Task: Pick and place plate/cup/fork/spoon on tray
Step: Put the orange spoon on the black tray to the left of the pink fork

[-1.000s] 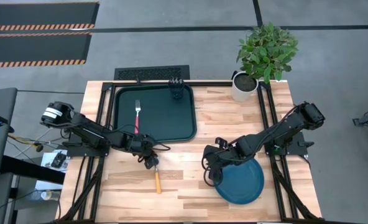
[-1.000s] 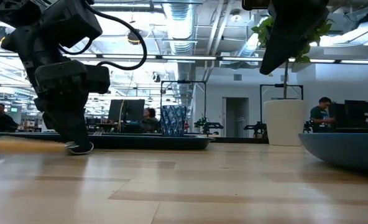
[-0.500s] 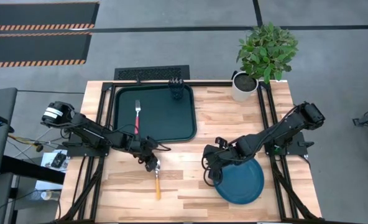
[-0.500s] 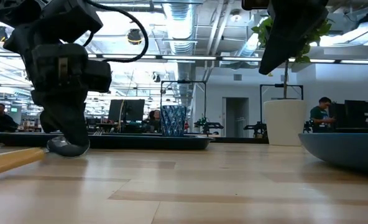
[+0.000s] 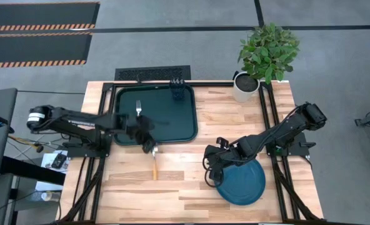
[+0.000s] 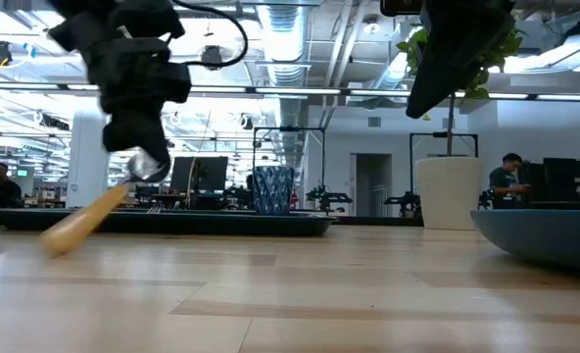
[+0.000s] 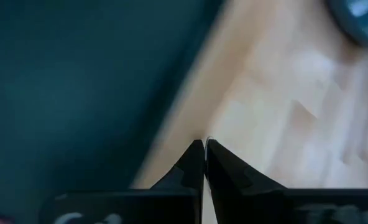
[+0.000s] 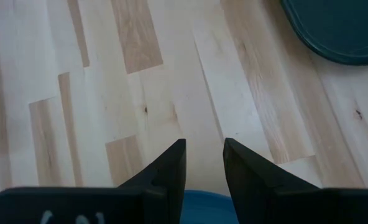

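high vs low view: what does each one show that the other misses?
Only the high view: the fork lying on the tray, the whole round plate with the right gripper at its edge, and the left arm's reach across the tray's corner.

Only the low view: the spoon hangs tilted, handle end down, and people sit in the room behind.

Both: the left gripper shut on the spoon, the cup on the tray, the white pot.

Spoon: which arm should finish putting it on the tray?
Left. Its tool is shut on the spoon, lifted at the tray edge. The right tool waits open by the plate.
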